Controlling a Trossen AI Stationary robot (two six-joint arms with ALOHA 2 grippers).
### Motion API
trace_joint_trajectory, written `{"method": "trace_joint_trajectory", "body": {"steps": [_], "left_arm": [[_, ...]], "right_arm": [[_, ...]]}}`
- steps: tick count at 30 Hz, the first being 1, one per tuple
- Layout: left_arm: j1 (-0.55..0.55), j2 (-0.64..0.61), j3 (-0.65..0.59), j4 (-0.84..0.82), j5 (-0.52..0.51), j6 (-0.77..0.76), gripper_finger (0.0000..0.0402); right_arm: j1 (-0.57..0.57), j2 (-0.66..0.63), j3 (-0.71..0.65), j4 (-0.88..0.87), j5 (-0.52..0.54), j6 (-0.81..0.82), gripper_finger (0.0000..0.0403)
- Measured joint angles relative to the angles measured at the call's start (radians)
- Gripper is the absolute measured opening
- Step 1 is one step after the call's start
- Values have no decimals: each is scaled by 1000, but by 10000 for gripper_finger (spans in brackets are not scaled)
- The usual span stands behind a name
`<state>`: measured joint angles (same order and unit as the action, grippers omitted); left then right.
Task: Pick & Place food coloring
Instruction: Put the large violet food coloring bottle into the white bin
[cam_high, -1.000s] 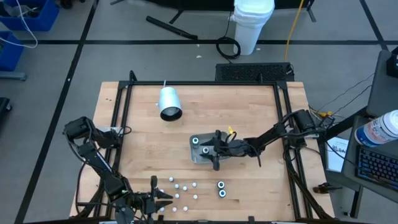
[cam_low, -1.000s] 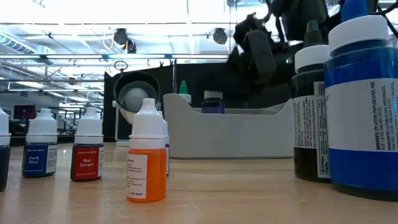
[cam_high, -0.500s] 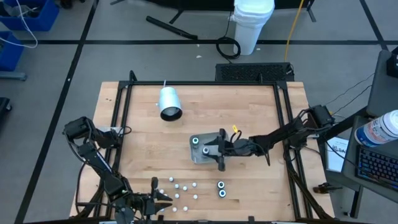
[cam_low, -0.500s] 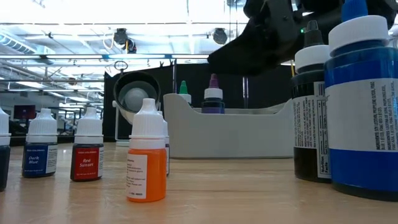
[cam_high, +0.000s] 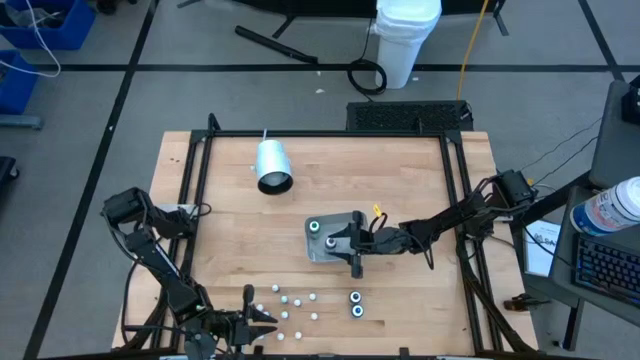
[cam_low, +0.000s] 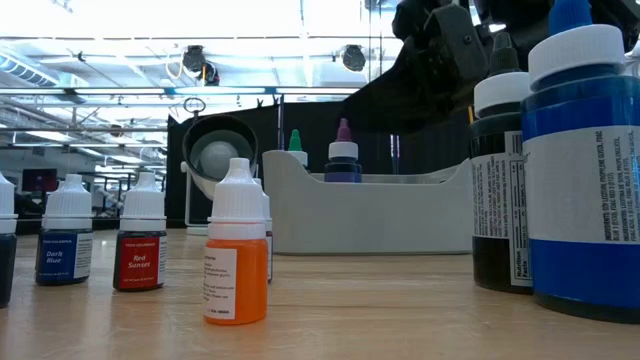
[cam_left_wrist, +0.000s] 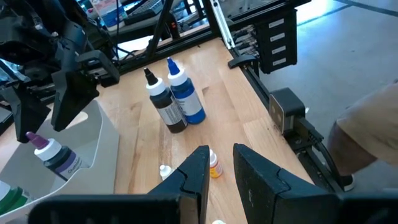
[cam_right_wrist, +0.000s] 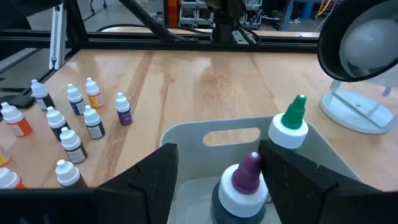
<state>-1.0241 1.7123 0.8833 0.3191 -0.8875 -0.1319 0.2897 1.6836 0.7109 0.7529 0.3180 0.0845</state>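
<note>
Two bottles, a purple-tipped bottle (cam_right_wrist: 241, 186) and a green-tipped bottle (cam_right_wrist: 289, 124), stand in the grey tray (cam_high: 322, 249). The right gripper (cam_right_wrist: 217, 171) hovers over the purple one, fingers spread and empty. About ten small food coloring bottles (cam_high: 294, 306) and two larger bottles (cam_high: 356, 304) wait on the table's near edge, so most of the work looks undone. The left gripper (cam_left_wrist: 219, 167) rests near that cluster, fingers parted

Light: your table (cam_high: 400, 170) is bright and evenly lit from overhead.
Glare: ceiling lights (cam_low: 150, 40) blow out behind everything in the low view.
Shadows: soft and short.
Focus: you get the big blue bottle (cam_low: 585, 160) up close and slightly soft.
</note>
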Motion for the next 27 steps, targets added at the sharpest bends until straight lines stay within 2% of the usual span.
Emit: {"method": "trace_joint_trajectory", "body": {"steps": [9, 17, 27], "left_arm": [[0, 0, 0, 0, 0, -2, 78], [0, 0, 0, -2, 0, -3, 78], [0, 0, 0, -3, 50, -8, 78]], "right_arm": [[0, 0, 0, -21, 100, -10, 216], [1, 0, 0, -55, 103, 35, 222], [18, 0, 0, -55, 97, 46, 227]]}}
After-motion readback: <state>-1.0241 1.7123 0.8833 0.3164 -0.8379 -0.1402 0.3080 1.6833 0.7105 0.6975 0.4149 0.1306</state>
